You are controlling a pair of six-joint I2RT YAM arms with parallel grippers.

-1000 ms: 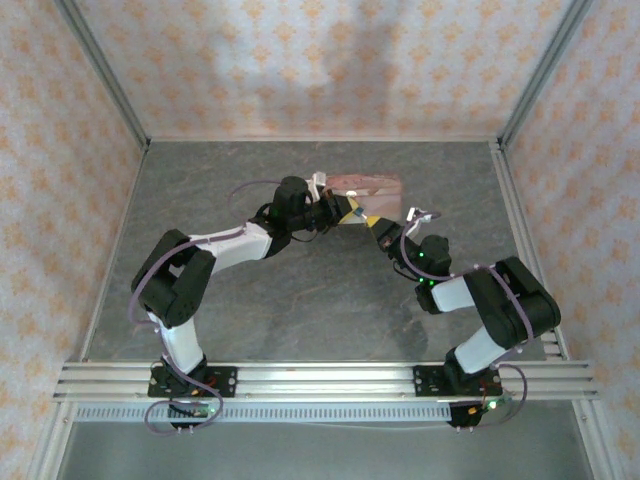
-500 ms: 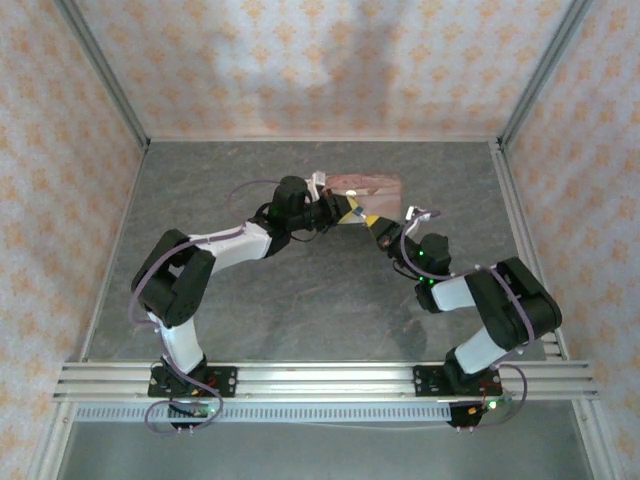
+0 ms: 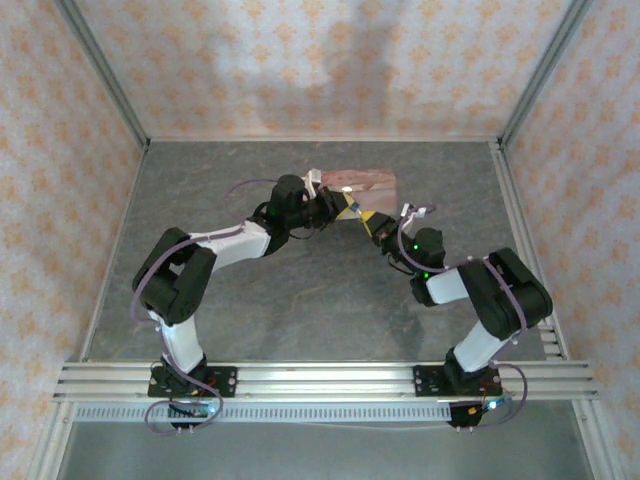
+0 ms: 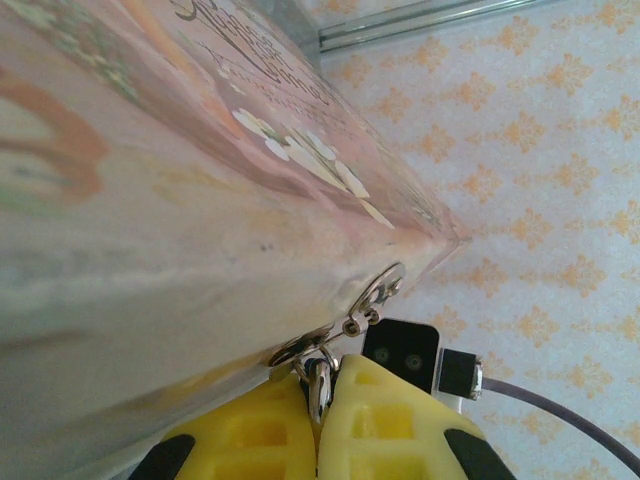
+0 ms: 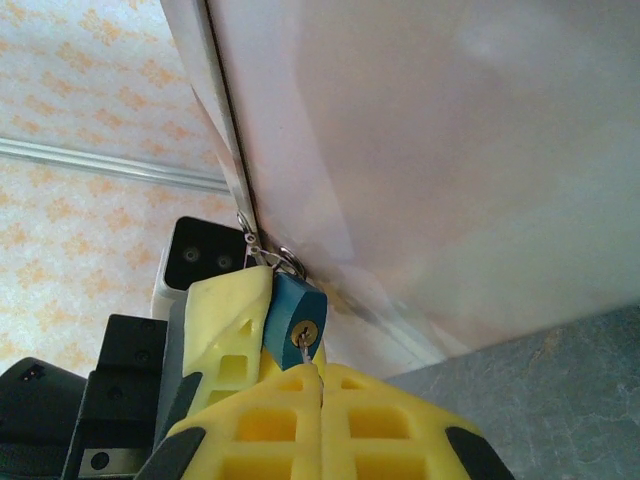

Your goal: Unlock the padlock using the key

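Grey stone-look worktop [image 3: 300,320] sits inside orange-patterned walls [image 3: 300,60]. Towards its far middle, the right end effector [image 5: 320,372] is pinched tight on the key [image 5: 304,347], whose tip sits in the keyhole of the blue-grey padlock [image 5: 296,318]. Just to the left, the left end effector [image 4: 320,392] is clamped narrow on the padlock. Beyond, small metal rings [image 4: 370,300] link the padlock to a corner of the pink box [image 3: 365,182].

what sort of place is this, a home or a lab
Probably a robot test cell, not a home: wallpaper-patterned panels held in aluminium framing box in a grey table, and a left arm and right arm are bolted to a rail at its near edge.
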